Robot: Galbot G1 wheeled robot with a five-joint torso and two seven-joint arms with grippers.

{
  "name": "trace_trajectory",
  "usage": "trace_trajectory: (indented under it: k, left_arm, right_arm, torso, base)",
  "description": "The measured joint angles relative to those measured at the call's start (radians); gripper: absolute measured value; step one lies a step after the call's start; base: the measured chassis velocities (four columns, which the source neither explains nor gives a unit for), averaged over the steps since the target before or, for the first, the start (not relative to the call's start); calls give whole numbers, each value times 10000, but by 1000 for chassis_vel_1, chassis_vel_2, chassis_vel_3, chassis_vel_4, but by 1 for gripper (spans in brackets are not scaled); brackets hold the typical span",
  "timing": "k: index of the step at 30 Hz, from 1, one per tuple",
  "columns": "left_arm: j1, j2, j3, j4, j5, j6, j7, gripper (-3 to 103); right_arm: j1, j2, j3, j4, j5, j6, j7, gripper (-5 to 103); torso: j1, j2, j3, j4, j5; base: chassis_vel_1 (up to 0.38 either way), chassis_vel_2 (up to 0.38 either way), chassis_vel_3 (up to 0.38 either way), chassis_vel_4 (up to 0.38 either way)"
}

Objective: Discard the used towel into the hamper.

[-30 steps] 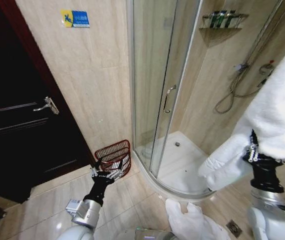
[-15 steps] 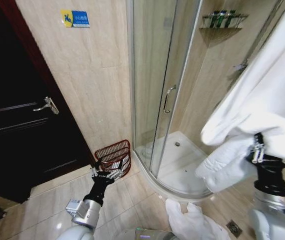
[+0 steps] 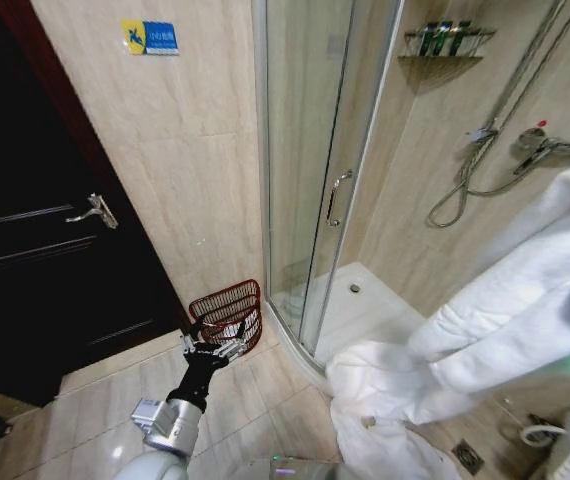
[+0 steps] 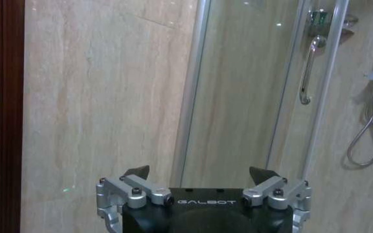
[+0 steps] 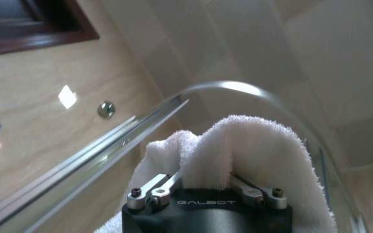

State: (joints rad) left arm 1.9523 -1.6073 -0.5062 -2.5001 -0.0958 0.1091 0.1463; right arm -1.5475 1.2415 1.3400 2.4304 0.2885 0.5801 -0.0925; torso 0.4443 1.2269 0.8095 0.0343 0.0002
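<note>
From my head camera, the door (image 3: 35, 250) stands at the left, with the tiled wall (image 3: 185, 150) to its right and the shower enclosure (image 3: 335, 180) right of that. The hamper (image 3: 229, 312) sits on the floor at the foot of the wall, just beside the enclosure's curved base. My left gripper (image 3: 212, 345) is held level, well above the hamper. The towel (image 3: 485, 340) is at my right, draping down before the shower tray onto the floor; my right gripper (image 5: 204, 190) is inside its folds.
</note>
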Motion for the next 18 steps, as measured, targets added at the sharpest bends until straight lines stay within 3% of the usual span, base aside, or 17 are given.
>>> trace_trajectory:
  k: [2,7,12,14,18]
  left_arm:
    - [0,0,0,0,0,0,0,100]
    - [0,0,0,1,0,0,0,100]
    - [0,0,0,0,0,0,0,100]
    - [0,0,0,0,0,0,0,100]
    - [0,0,0,0,0,0,0,100]
  right_arm:
    - [-147,-225,361,319,947,-406,14,11]
    - [-465,-120,227,719,1909,-820,36,11]
    - [-448,-8,-75,744,2121,-1160,207,11]
    - [-530,124,-440,743,2444,-1722,504,11]
    - [-564,240,-802,732,2629,-2170,725,11]
  torso:
    - [0,0,0,1,-3]
    - [-1,0,0,0,-2]
    - [-1,0,0,0,-3]
    - [0,0,0,1,-1]
    - [0,0,0,0,0]
  base:
    - [0,0,0,0]
    - [0,0,0,0]
    - [0,0,0,0]
    - [0,0,0,0]
    - [0,0,0,0]
